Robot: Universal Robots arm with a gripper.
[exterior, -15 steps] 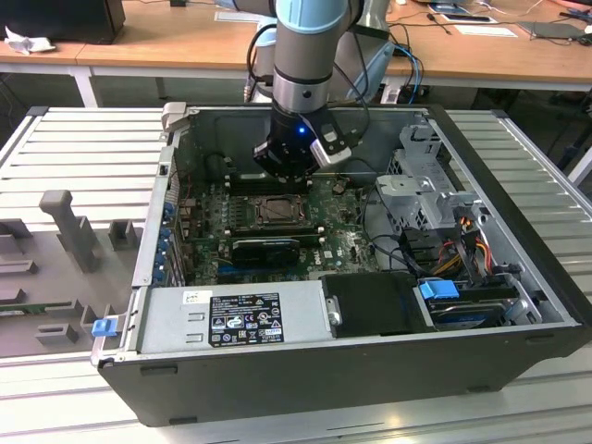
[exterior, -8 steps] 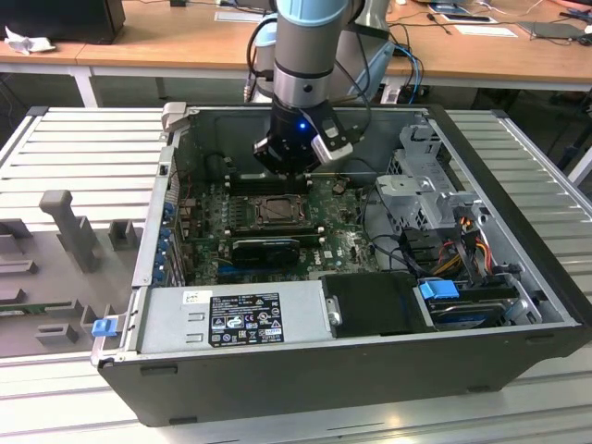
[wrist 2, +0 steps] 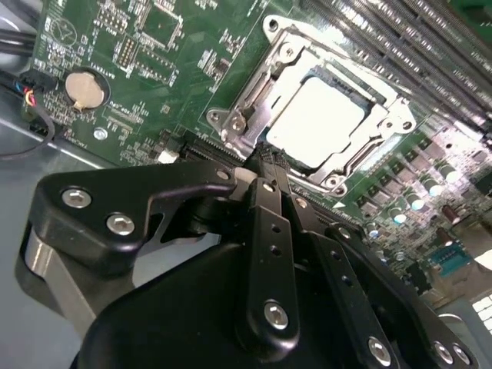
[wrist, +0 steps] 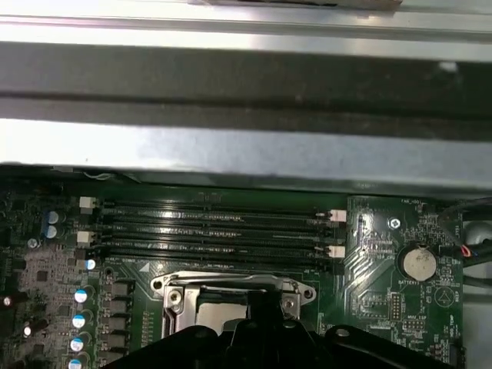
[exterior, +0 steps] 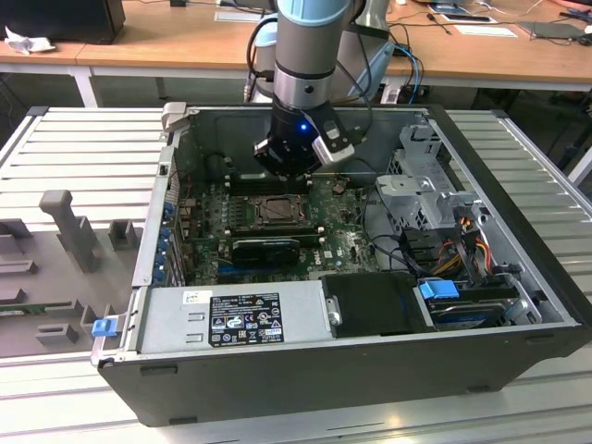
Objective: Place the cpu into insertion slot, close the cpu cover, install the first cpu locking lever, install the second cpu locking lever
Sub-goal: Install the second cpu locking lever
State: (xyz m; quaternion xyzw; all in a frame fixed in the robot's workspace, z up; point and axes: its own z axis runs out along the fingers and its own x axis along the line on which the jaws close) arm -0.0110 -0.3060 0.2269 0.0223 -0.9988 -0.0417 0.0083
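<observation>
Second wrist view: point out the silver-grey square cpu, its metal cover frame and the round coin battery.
silver-grey square cpu (wrist 2: 315, 123), second wrist view, centre of its face.
metal cover frame (wrist 2: 265, 88), second wrist view, side bar.
round coin battery (wrist 2: 83, 90), second wrist view, its middle.

A black label with white print and symbols sits on the power supply, with a small white sticker just beside it. In the first wrist view, white lettering just below the coin battery on the motherboard reads 'BATTERY'.
</observation>
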